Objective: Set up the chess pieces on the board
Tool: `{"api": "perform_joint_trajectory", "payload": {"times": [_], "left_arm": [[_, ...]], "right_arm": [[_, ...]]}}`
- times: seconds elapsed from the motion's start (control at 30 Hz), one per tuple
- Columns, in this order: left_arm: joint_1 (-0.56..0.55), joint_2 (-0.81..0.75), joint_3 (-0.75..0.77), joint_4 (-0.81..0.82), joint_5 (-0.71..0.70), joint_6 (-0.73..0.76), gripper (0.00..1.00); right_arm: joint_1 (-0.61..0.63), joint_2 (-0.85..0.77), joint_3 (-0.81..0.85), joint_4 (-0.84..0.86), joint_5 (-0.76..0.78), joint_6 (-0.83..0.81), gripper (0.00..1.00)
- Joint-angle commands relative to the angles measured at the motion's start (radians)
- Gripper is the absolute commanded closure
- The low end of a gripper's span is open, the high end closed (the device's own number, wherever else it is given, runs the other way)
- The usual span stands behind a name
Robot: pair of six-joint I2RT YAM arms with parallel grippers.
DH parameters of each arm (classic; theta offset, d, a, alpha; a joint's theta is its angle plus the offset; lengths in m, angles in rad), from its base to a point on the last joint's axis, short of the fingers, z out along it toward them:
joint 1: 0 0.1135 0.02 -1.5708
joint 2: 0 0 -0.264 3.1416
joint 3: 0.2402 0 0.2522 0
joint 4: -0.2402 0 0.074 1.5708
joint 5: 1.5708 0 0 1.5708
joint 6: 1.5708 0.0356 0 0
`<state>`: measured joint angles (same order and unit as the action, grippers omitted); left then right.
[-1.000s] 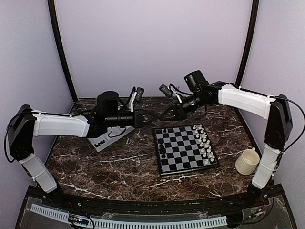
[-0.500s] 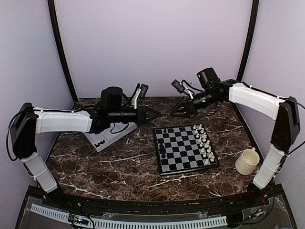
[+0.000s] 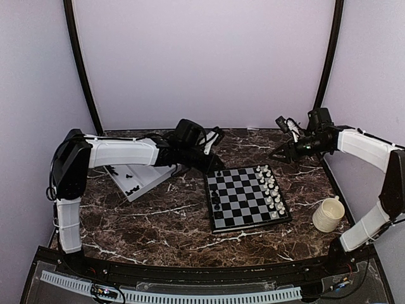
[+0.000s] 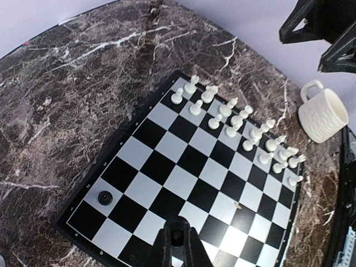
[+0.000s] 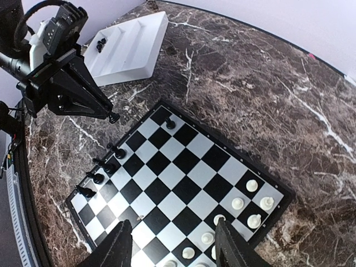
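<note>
Evidently we hold what seems a black chessman in the closed left end effector just above the board's left edge, the right end effector open and farther off

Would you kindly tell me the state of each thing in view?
left hand: shut on a black piece
right hand: open, empty
board: flat, only partly set
white pieces: standing in two rows
tray: holding loose black chessmen
mug: upright

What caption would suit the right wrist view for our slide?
Left hand poises a black chessman at the board's edge.
</note>
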<state>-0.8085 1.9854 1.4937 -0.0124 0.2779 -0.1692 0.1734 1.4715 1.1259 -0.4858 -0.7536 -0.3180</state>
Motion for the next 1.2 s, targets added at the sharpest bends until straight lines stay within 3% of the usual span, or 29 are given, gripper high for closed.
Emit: {"api": "perform_joint_trajectory", "payload": {"times": [0.0, 0.4, 1.17], "left_arm": [[-0.032, 0.077, 0.123, -0.216, -0.121, 0.092, 0.98], [-0.043, 0.279, 0.381, -0.42, -0.211, 0.122, 0.98], [-0.049, 0.348, 0.439, -0.455, -0.248, 0.124, 0.95]], "right_arm": [[-0.005, -0.058, -0.038, 0.074, 0.014, -0.018, 0.48], [-0.003, -0.054, -0.015, 0.058, -0.019, -0.019, 0.47], [-0.004, -0.056, -0.023, 0.055, -0.031, -0.029, 0.47]]}}
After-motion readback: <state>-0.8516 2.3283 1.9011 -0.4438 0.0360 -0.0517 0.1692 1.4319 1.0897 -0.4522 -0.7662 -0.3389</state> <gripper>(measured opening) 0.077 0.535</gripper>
